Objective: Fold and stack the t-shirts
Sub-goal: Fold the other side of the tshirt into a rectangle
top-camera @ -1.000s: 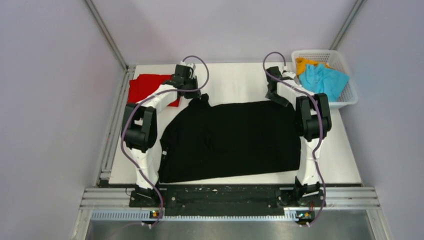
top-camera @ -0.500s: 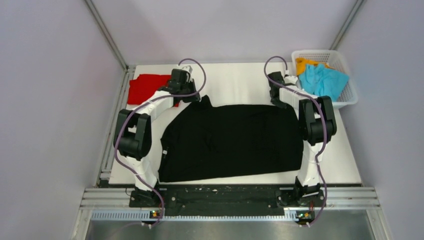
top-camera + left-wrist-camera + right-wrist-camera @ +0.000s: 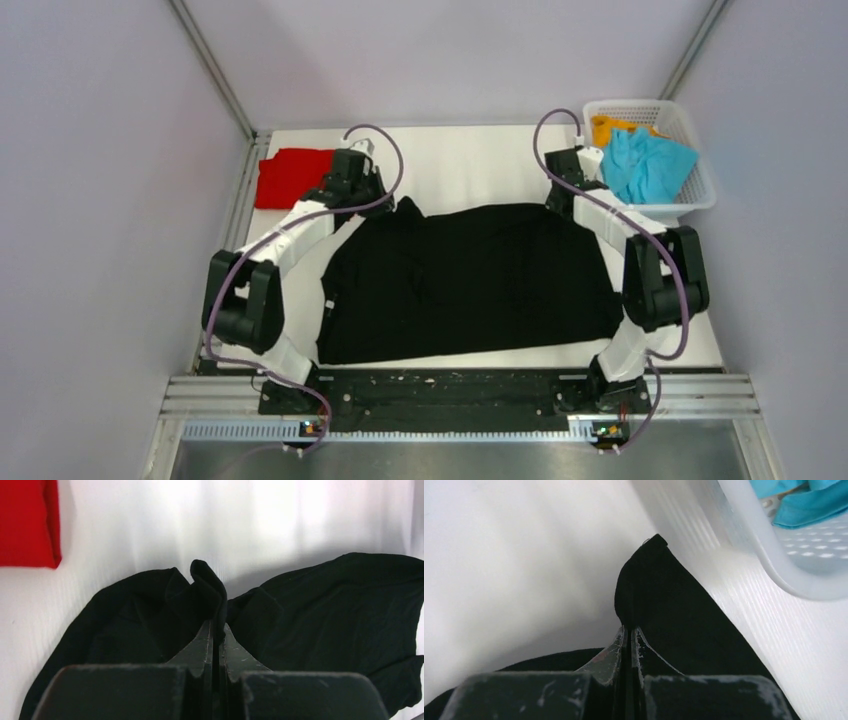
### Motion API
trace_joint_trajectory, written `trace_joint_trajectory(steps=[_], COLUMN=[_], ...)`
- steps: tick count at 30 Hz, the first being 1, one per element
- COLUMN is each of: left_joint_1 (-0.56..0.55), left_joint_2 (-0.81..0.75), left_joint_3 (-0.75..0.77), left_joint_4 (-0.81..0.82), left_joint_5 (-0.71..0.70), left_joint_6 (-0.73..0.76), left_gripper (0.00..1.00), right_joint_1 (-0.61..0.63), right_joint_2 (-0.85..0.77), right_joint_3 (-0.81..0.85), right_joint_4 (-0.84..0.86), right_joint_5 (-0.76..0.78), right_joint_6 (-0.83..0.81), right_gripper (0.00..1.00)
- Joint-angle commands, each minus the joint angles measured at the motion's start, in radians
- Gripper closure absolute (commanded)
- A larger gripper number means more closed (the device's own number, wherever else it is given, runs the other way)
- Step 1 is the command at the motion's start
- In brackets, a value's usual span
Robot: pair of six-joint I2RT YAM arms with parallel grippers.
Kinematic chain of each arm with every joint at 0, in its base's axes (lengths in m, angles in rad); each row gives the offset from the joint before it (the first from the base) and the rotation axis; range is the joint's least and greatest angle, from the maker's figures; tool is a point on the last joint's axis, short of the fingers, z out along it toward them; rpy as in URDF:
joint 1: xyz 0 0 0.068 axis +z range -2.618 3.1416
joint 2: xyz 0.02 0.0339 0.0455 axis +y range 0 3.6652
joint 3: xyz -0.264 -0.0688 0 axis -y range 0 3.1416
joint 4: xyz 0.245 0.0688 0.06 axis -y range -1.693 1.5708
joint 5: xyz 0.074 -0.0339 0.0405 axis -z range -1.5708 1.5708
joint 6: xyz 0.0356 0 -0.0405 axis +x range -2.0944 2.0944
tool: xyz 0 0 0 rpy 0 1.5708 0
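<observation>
On the table [image 3: 470,160], the red shirt [image 3: 293,177] lies at 10 o'clock, the left end effector [image 3: 216,630] is clamped on the far-left edge of the central black shirt [image 3: 470,280], the right end effector [image 3: 629,630] pinches its far-right corner, and the basket [image 3: 636,105] at 2 o'clock holds a cyan garment [image 3: 645,165] and an orange garment [image 3: 605,128].
</observation>
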Motion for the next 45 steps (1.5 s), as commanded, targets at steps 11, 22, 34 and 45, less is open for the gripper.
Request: trace_joint_trajectory(steps=[11,22,34,45], left_joint_1=[-0.293,-0.459,-0.611,-0.634], left_joint_2=[-0.429,-0.573,-0.748,-0.958], left_joint_3=[-0.237,-0.329,-0.568,-0.564], left_joint_4=[-0.285,-0.424,-0.423,-0.429], left_joint_5=[-0.492,-0.529,-0.332,-0.385], left_joint_6=[-0.336,-0.515,-0.568,-0.406], left_gripper=[1.0,1.0,0.52,0.01], right_joint_1=[0.052,0.089,0.091,0.089], right_joint_2=[-0.321,-0.473,-0.618,-1.01], right_joint_3=[-0.188,-0.314,-0.478,-0.562], right_joint_4=[0.023,-0.051,-0.165,-0.238], right_joint_5=[-0.03,0.003,0.064,0.038], right_joint_6=[-0.044,0.009,0.099,0.144], right_gripper=[1.0,1.0,0.68,0.14])
